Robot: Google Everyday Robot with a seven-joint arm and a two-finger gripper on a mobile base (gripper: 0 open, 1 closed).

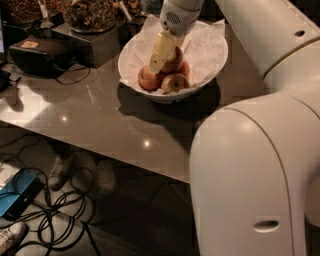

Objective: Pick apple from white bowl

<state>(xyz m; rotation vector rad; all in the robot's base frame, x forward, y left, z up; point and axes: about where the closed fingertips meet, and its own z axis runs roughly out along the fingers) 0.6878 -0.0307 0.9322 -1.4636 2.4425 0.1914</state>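
The white bowl, lined with crumpled white paper, stands on the dark table and holds four apples. The apple with orange-red sides and a pale yellow patch lies at the bowl's front. A pinkish-red apple lies to its left and a deeper red one behind it. My gripper reaches down into the bowl from above. Its pale tip is among the apples, against the deeper red one and just above and left of the yellow-patched apple.
Dark containers of nuts stand at the back left. A black box with cables lies left of the bowl. My large white arm fills the right foreground. Cables lie on the floor below the table's front edge.
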